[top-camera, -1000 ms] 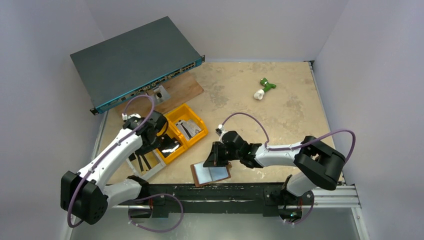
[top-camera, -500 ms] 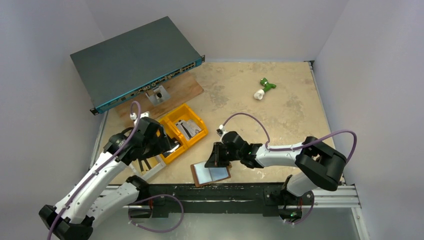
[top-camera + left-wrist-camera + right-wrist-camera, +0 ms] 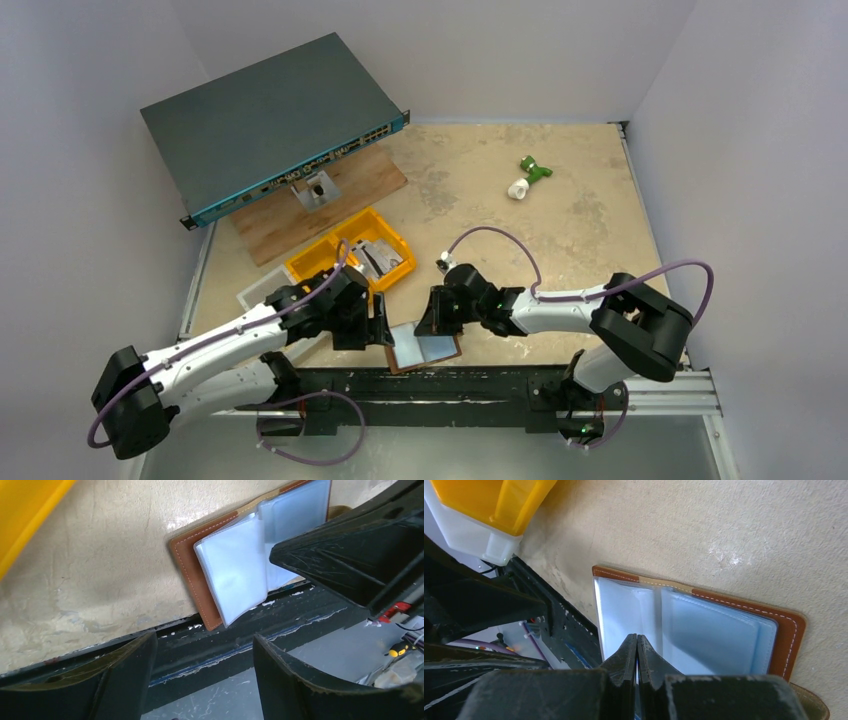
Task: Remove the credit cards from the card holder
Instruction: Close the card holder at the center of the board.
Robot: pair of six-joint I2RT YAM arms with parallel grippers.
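The card holder (image 3: 447,353), a brown leather wallet, lies open at the table's near edge. It also shows in the left wrist view (image 3: 187,565) and the right wrist view (image 3: 786,640). Pale grey-blue credit cards or sleeves (image 3: 709,635) fill it, and one leaf (image 3: 232,570) stands lifted. My right gripper (image 3: 430,318) is over the wallet's middle. It is shut (image 3: 637,639) and empty over a thin pale leaf; I cannot tell whether that is a card or a sleeve. My left gripper (image 3: 385,325) is open and empty (image 3: 205,680) just left of the wallet, over the table's front edge.
A yellow bin (image 3: 345,255) with small parts stands behind my left arm, with a white tray (image 3: 265,290) beside it. A network switch (image 3: 265,120) on a wood board (image 3: 330,195) is at the back left. A green and white part (image 3: 527,177) lies far right. A black rail (image 3: 450,380) runs along the front.
My left arm has swung from over the yellow bin down and right to the wallet's left edge. The right gripper and the wallet have stayed in place.
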